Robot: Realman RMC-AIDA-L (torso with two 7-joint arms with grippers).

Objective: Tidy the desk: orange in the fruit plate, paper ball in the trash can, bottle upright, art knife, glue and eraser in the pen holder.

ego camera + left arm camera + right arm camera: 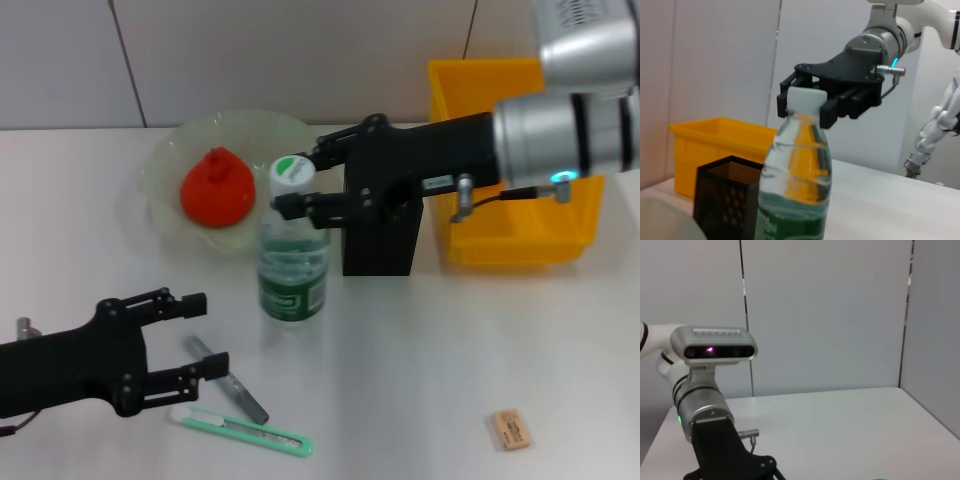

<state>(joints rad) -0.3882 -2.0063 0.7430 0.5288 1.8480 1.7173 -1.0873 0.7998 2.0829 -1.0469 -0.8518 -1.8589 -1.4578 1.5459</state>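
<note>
Right jaws astride upright bottle cap

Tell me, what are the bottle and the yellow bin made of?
The bottle looks like clear, glossy plastic: you can see through it, and it has a white cap and green label. The yellow bin looks like hard, smooth, solid-colored plastic with a thick molded rim.
</note>
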